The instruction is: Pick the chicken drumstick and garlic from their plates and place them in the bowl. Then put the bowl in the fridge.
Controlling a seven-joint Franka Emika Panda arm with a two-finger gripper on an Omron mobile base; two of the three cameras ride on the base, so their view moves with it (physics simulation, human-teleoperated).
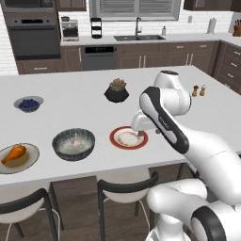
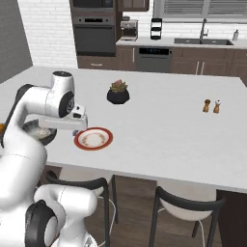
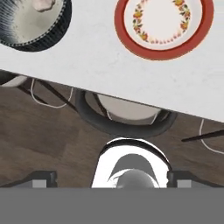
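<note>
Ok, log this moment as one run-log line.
gripper: open, empty | garlic: in bowl | chicken drumstick: on beige plate | red-rimmed plate: empty

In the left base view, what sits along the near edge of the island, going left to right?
Beige plate with the chicken drumstick → dark grey bowl, garlic inside → red-rimmed plate, empty.

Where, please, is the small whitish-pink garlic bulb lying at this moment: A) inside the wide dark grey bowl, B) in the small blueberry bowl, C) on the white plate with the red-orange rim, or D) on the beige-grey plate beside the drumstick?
A: the garlic bulb lies inside the wide dark grey bowl, while the red-rimmed white plate is bare.
</note>
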